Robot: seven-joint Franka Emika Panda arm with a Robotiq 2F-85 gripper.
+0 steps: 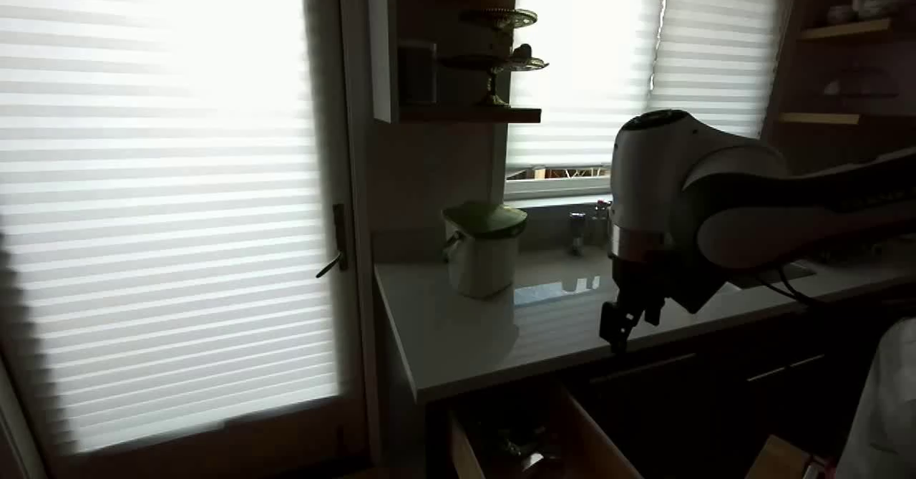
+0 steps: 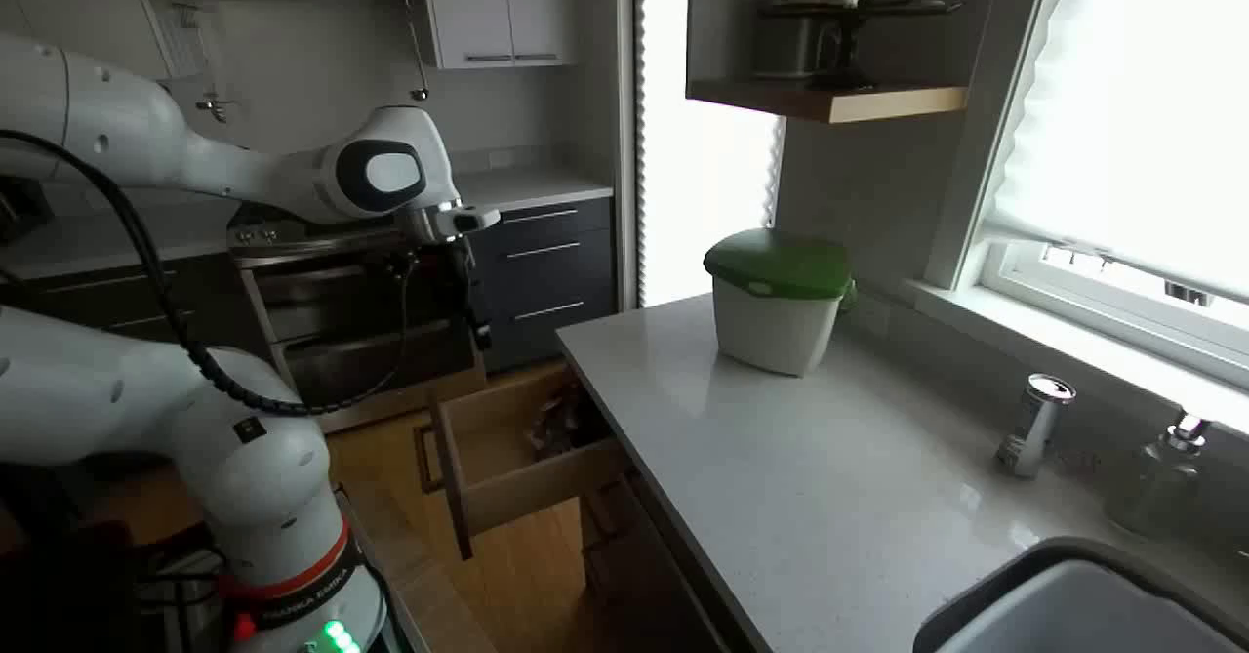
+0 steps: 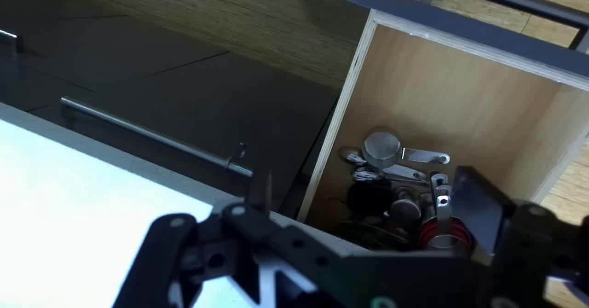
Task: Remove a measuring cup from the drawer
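Countertop [image 2: 742, 477] juts over the inner end of the drawer [image 3: 441, 82], so the approach, probably the step in hand, should clear that edge before going down. The drawer stands pulled out; the wooden bottom beside its front panel [image 3: 460, 28] offers the most open room, while its side wall [image 3: 344, 110] marks the tight limit. The gripper [image 3: 368, 188] hangs higher than the drawer, its jaws spread wide with nothing between them; in the wrist view one finger [image 3: 258, 195] overlaps the countertop's edge, so a shift toward the front panel seems wise before lowering. The measuring cup [image 3: 382, 149] lies inside the drawer, near that side wall and beside other metal utensils [image 3: 404, 173]; the dim rear may hide further cups, though this cannot be made out. The cup's handle [image 3: 424, 156] points away from the wall, toward open drawer bottom; closing across it, then lifting straight up, looks surer than pinching the round bowl.
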